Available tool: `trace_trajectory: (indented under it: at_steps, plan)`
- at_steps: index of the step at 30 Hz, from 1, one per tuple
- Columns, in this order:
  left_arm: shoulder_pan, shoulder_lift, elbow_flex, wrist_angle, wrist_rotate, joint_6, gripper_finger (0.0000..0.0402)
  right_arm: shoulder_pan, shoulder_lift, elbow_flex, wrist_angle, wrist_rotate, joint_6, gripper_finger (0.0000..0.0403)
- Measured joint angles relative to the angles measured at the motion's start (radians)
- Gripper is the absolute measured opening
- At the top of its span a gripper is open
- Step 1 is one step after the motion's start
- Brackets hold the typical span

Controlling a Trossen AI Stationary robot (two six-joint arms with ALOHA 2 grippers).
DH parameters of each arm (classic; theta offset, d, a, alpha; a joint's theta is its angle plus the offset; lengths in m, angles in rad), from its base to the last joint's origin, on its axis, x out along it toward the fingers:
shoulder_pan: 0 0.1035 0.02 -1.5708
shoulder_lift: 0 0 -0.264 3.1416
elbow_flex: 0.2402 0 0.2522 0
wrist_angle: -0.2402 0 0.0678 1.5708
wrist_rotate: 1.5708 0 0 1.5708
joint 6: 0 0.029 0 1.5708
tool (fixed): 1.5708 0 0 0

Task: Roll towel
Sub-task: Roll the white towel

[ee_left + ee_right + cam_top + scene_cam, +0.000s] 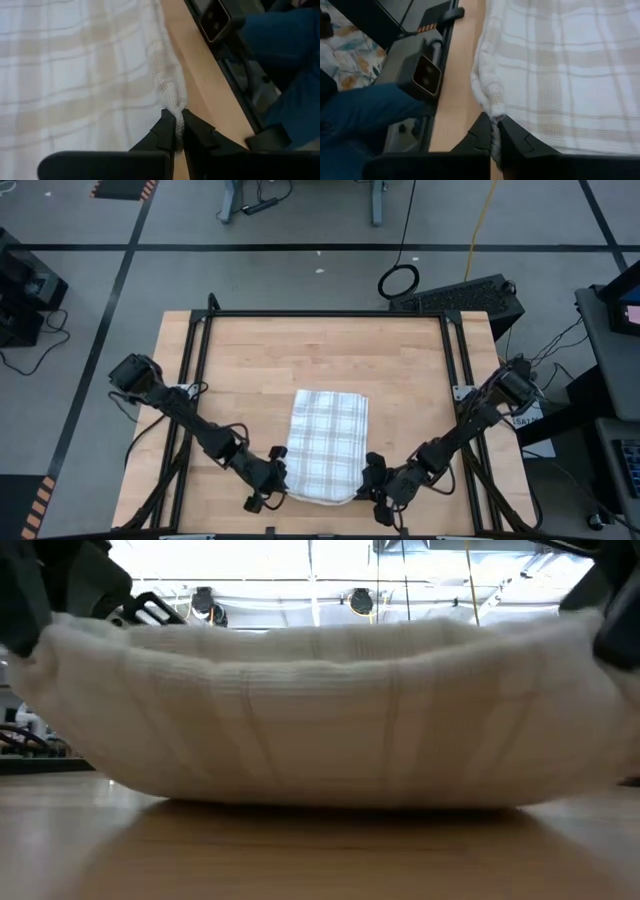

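The towel (328, 442), white with a faint plaid check, lies folded in the middle of the wooden table (260, 350). Its far part rests flat on the wood. Its near edge is raised at both corners and sags between them, the sagging middle (330, 780) touching the table. My left gripper (283, 472) is shut on the near left corner. My right gripper (368, 476) is shut on the near right corner. My left gripper (178, 116) pinches the towel's near left corner (175, 102) between its two fingers; the cloth is bunched there, several layers thick. The fingers come from the far left, slanting down. The corner is lifted off the table. My right gripper (495, 120) pinches the towel's near right corner (491, 106) between its two fingers, where the edge is gathered into a thick bunch. The fingers come from the far right, slanting down. The corner is held clear of the wood.
Black frame rails (195, 360) (455, 360) run along the table's left and right sides. A small camera unit (426, 75) sits at the near edge, with a person's blue-clad leg (365, 107) beyond it. A keyboard (460, 295) lies off the table, far right.
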Motion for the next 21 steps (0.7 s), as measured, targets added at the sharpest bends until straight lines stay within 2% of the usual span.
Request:
trace_trajectory:
  at_steps: [5,11,15,19,21]
  plan:
    - [0.01,-0.043,0.0,-0.019,-0.08,0.015,0.0026,0.0,-0.057,0.0,-0.075,0.008,-0.022,0.0003]
    - [0.01,-0.076,0.0,-0.078,-0.287,0.124,0.0026,0.0,-0.153,0.002,-0.275,0.136,-0.03,0.0003]
    - [0.008,-0.049,-0.019,-0.049,-0.294,0.128,0.0026,0.01,-0.14,0.002,-0.307,0.137,-0.04,0.0003]
    - [-0.004,-0.001,-0.035,0.014,-0.265,0.104,0.0026,0.012,-0.09,0.002,-0.262,0.043,-0.068,0.0003]
    - [-0.014,0.022,-0.035,0.018,-0.263,0.092,0.0026,0.011,-0.074,0.002,-0.255,0.028,-0.073,0.0003]
